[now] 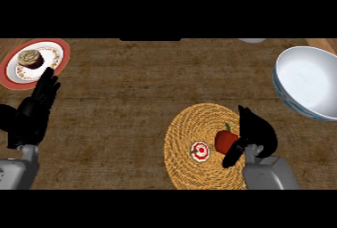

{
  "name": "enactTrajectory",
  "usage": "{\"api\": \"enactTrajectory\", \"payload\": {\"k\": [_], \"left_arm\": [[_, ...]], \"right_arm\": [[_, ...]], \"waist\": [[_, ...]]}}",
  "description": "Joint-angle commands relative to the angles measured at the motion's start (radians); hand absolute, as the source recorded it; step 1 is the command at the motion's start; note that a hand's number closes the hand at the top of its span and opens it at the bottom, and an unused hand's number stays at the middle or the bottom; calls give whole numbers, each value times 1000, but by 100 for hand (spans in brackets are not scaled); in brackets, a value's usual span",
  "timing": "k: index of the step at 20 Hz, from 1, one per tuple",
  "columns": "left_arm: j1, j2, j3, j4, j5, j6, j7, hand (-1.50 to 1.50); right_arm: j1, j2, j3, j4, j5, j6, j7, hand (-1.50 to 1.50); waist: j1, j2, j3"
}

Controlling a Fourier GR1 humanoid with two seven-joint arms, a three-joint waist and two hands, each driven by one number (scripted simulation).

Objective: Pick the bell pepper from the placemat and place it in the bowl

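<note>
A red bell pepper (226, 140) with a green stem lies on the round woven placemat (191, 129), right of a small red and white disc (200, 151). My right hand (258, 130) is right beside the pepper, its thumb curling under the pepper's near side and its fingers stretched along the far side; the pepper still rests on the mat. A large white bowl (309, 82) with a blue-patterned rim stands at the right edge, beyond the hand. My left hand (36, 109) rests open at the left, fingers up.
A red-rimmed plate (56, 60) with a chocolate cupcake (30, 58) sits at the top left, just past the left hand's fingertips. The brown counter (132, 98) stretches between plate and placemat. A dark object's edge shows at the top centre.
</note>
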Motion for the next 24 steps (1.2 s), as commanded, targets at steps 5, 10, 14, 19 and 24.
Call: {"api": "enactTrajectory", "payload": {"k": [5, 10, 14, 19, 24], "left_arm": [[24, -6, 53, 17, -12, -62, -28, 0], [62, -31, 71, -29, -34, -69, -15, 0], [32, -75, 61, 5, -54, -64, -28, 0], [42, -70, 110, -32, -76, -105, 12, 0], [47, -127, 79, 16, -125, -80, -53, 0]], "right_arm": [[-12, 9, 48, 117, 25, -135, 96, -150], [24, 9, 38, 107, 45, -130, 77, -150], [-28, 9, 13, 217, -51, -145, 55, 150], [-73, 9, -21, 294, 1, -177, -78, 150], [-38, -6, -8, 305, 15, -234, -143, 150]], "waist": [[1, 1, 0], [0, 0, 0], [2, 1, 0], [2, 0, 0], [-2, 1, 0]]}}
